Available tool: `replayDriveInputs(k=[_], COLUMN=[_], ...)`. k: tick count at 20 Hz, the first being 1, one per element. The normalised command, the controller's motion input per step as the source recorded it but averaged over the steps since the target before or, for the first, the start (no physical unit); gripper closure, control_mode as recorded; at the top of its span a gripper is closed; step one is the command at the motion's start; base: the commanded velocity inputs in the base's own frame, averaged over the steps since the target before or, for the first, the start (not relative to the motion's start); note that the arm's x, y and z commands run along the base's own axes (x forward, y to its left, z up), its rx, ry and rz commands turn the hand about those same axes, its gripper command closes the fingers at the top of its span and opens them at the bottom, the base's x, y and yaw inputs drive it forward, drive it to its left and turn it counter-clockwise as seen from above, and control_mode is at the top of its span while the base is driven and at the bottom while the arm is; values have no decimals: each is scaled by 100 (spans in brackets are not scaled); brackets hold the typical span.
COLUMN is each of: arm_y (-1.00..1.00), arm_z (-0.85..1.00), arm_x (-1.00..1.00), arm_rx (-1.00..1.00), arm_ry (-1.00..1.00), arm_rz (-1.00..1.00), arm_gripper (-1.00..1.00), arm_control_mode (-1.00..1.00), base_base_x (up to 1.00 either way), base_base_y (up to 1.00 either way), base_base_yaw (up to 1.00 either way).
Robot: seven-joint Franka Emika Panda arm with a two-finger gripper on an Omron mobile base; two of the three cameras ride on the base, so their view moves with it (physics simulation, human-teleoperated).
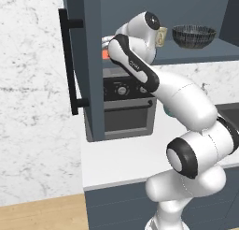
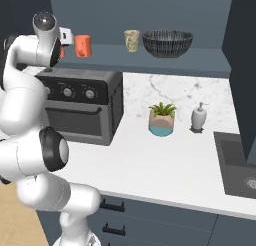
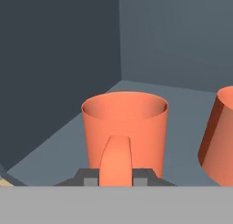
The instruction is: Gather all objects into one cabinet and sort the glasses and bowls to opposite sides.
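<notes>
2 orange cups sit in the left end of the cabinet (image 2: 150, 57): one orange cup (image 3: 124, 127) dead centre in the hand view, second orange cup (image 3: 220, 136) at 3 o'clock of it, just beside, not touching. Gripper (image 3: 117, 175) at 6 o'clock of the hand view, jaws drawn narrow; a finger lies on either side of the centre cup's handle, a handle grip, not a rim pinch. Step in hand, my read: placing this cup on the glasses side. Do it well: keep cup upright, set its base flat on the shelf, stay off the neighbour at 3 o'clock and off the cabinet side wall at 9 o'clock, let go only once it rests, then back straight out so the fingers do not drag the handle. In the right base view, shelf contents run from 9 toward 3 o'clock: orange cup, beige cup (image 2: 132, 40), then wide dark bowl (image 2: 167, 43) just beside the beige cup. Bowl looks empty; cup interiors show nothing inside. Cabinet door (image 1: 77, 61) stands swung open at 9 o'clock of the left base view. Plant pot (image 2: 162, 121) stays on the counter (image 2: 165, 165), not part of the set.
</notes>
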Motion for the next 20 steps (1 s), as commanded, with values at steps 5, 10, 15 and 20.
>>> replayDriveInputs(k=[5,10,15,20], arm_y=[0,0,5,15], arm_z=[-39,-27,-2,-3], arm_x=[0,3,38,48], arm_rx=[1,3,1,0], arm_ry=[-8,-10,-1,0], arm_rz=[0,0,0,0], arm_gripper=[100,100,100,100], arm_control_mode=[-100,-100,-100,-100], base_base_x=[0,0,0,0], base_base_y=[0,0,0,0], base_base_yaw=[0,0,0,0])
